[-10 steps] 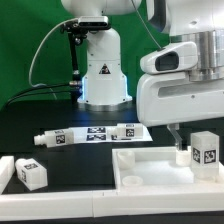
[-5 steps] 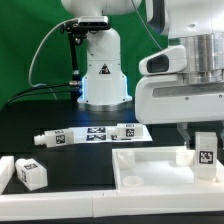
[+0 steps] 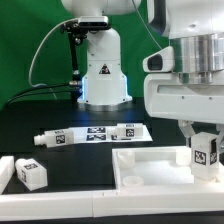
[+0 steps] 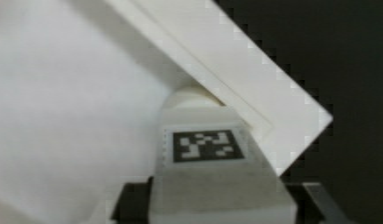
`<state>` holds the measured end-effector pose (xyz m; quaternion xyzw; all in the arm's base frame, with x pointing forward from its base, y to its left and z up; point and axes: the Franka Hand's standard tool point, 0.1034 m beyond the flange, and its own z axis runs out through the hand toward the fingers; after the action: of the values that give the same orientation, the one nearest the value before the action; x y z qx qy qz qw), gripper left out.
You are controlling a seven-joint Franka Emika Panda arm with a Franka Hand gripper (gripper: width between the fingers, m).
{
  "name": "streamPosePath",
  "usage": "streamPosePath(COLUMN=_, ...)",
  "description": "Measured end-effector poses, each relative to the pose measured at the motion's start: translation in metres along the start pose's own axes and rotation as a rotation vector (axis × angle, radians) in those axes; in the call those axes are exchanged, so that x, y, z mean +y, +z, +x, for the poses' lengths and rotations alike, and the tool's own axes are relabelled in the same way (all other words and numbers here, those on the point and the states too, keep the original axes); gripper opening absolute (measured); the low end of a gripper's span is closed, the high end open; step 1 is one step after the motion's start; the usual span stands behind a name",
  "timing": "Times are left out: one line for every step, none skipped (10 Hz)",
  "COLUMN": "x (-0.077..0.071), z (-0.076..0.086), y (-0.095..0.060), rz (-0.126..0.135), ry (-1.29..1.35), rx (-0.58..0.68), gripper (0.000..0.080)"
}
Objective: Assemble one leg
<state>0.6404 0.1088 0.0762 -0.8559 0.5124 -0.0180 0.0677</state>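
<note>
The leg (image 3: 205, 153) is a small white block with a black-and-white tag. It sits between my fingers at the right end of the white tray-like piece (image 3: 150, 166), at its near corner. My gripper (image 3: 204, 143) comes down from above and is shut on the leg. In the wrist view the leg (image 4: 209, 150) fills the middle with its tag facing the camera. The dark fingers (image 4: 142, 203) press on both of its sides. The tray-like piece (image 4: 81, 100) lies behind it, its corner edge against the black table.
A second, alike small tagged block (image 3: 30, 173) lies at the exterior view's left, beside the tray-like piece. Two long white tagged rods (image 3: 66, 138) (image 3: 130, 131) lie on the black table behind it. The arm's white base (image 3: 103, 76) stands further back.
My gripper has shut on the leg. Its fingers now sit on both sides of the leg, which has hardly shifted.
</note>
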Motion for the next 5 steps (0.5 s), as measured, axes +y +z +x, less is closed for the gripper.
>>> streamPosePath(x=0.0015, z=0.0009, y=0.0005, rz=0.037, ry=0.193, rx=-0.019, gripper=0.0288)
streamPosePath(x=0.0025, z=-0.0009, y=0.0016, rz=0.072, ry=0.423, rx=-0.045, gripper=0.0288)
streamPosePath(x=0.0021, z=-0.0024, y=0.0018, rz=0.075, ry=0.439, rx=-0.046, gripper=0.0288)
streamPosePath(x=0.0022, z=-0.0027, y=0.0018, rz=0.074, ry=0.42, rx=-0.046, gripper=0.0288)
streamPosePath(x=0.0022, z=-0.0027, y=0.002, rz=0.074, ry=0.403, rx=-0.045, gripper=0.0288)
